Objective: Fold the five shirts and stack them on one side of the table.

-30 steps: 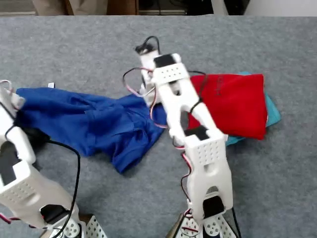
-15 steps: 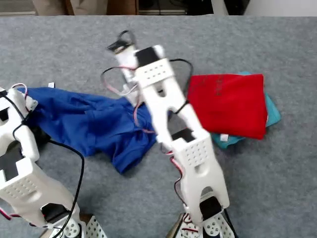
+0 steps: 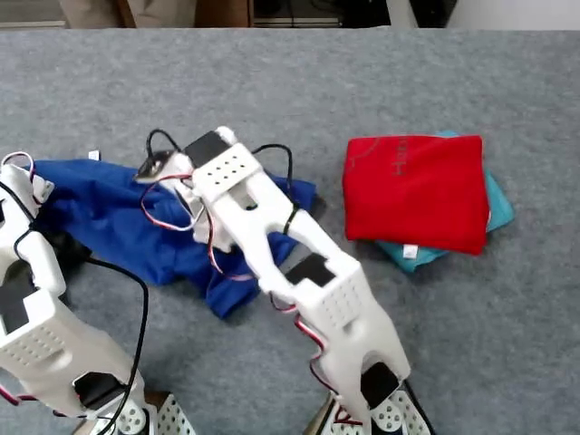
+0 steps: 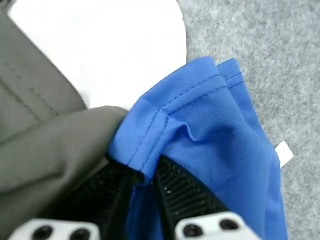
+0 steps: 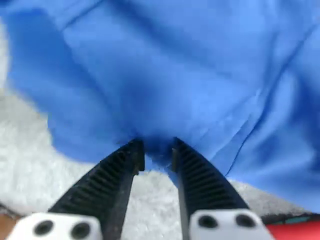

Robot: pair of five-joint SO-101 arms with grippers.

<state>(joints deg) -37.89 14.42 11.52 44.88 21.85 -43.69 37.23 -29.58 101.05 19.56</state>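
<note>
A blue shirt (image 3: 118, 227) lies crumpled across the left half of the grey table (image 3: 381, 82). My left gripper (image 3: 34, 195) is at the shirt's left end, and the left wrist view shows the left gripper (image 4: 145, 175) shut on the blue hem (image 4: 165, 115). The right arm stretches from the front edge up and leftward over the shirt, with its gripper (image 3: 168, 174) above the shirt's middle. In the right wrist view the right gripper (image 5: 155, 147) is part open just above the blue fabric (image 5: 165, 75). A folded red shirt (image 3: 415, 190) rests on a folded teal shirt (image 3: 500, 214) at the right.
A small white label (image 3: 93, 155) sticks out at the blue shirt's far left corner. Bare table surrounds the red and teal stack and runs along the far edge. Cables loop around both arms.
The right arm has swung leftward from beside the red shirt to over the blue shirt's middle. The left gripper has kept its hold at the shirt's left end, shifting slightly.
</note>
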